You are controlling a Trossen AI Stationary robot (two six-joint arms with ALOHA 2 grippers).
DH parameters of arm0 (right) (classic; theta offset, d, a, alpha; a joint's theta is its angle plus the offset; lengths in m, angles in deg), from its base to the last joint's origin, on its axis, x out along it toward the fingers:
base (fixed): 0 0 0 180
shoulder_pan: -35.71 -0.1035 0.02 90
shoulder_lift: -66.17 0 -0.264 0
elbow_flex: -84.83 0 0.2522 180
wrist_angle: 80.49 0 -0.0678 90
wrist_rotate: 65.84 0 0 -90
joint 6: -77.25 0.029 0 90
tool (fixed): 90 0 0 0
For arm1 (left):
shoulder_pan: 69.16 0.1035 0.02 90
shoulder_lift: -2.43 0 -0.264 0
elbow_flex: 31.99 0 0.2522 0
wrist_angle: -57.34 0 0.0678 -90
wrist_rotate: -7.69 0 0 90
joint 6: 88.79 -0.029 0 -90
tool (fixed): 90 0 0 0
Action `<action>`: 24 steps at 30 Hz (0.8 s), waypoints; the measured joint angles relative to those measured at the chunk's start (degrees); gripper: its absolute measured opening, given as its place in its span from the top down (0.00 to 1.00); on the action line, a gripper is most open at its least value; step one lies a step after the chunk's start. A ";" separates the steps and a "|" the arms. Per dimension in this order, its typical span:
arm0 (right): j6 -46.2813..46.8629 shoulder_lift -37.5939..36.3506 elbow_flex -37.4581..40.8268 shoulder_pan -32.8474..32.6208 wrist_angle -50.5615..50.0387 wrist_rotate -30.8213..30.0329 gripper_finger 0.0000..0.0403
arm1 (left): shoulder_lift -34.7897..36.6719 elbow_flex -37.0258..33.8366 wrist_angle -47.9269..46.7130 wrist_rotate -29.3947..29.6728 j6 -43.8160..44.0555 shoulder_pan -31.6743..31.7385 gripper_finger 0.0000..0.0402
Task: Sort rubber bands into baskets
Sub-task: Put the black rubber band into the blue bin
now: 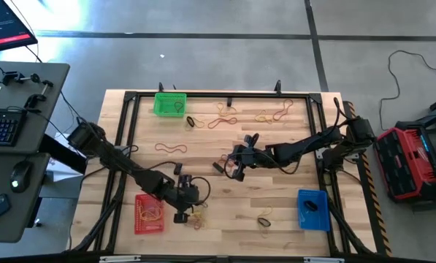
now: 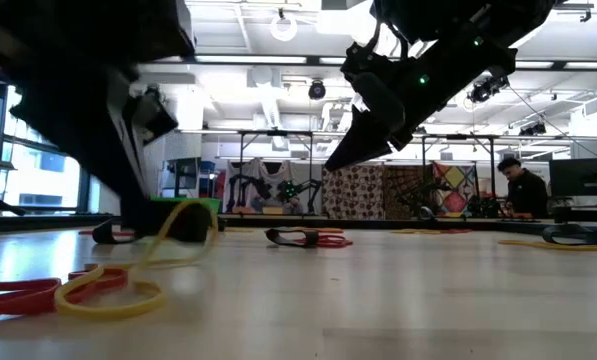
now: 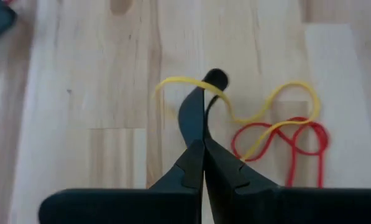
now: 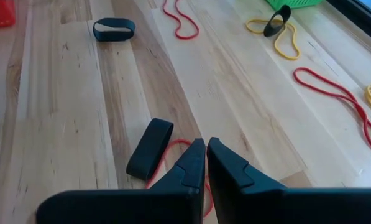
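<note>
High view: the table (image 1: 225,219) carries three baskets, green (image 1: 169,103) at the far edge, red (image 1: 149,213) at the near left, blue (image 1: 312,209) at the near right. Rubber bands lie scattered: a cluster near the far edge (image 1: 232,115), one red loop (image 1: 171,148) left of centre, a few near the front edge (image 1: 265,218). The left arm reaches to a spot just beside the red basket; the right arm stretches to the table's middle.

The left gripper (image 3: 205,93) is pressed together on a yellow band (image 3: 260,112), pinching it near one end. That band lies over a red band (image 3: 297,143) on the wood. The likely trouble is there: if the yellow loop drags the red one as it lifts, both could end up in one basket, or the snag could pull the yellow from the thin pinch. The hold is at the very fingertips, so a quick swing might flick the band loose.

The right gripper (image 4: 206,149) hangs over a black band (image 4: 150,148) and a red loop (image 4: 173,152), its fingers pressed together with nothing visibly between them. From there it would have to open before taking either; the two lie touching, so it might catch both.
</note>
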 joint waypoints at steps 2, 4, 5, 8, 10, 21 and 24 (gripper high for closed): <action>0.15 0.00 0.00 0.00 0.13 0.00 0.98 | 1.83 0.04 -0.38 -0.22 -0.04 0.02 1.00; 0.15 0.00 0.00 -0.09 0.44 0.01 0.98 | 3.76 0.02 -2.01 -0.42 0.28 0.02 1.00; 0.11 0.00 0.00 -0.21 0.43 0.00 0.98 | 4.64 0.03 -2.31 -0.45 0.70 0.02 1.00; -0.87 0.00 0.00 -0.75 0.92 0.07 0.98 | 6.91 0.04 -4.43 -0.60 1.47 0.03 1.00; -1.74 0.00 0.00 -1.28 0.90 0.13 0.98 | 7.97 0.04 -5.81 -1.26 1.98 0.38 1.00; -1.82 0.00 0.00 -2.54 1.01 0.22 0.98 | 7.61 0.01 -20.47 -12.15 2.61 2.62 1.00; -0.99 0.00 0.00 -2.54 1.07 0.32 0.98 | 7.61 0.01 -20.70 -17.55 -0.33 2.60 1.00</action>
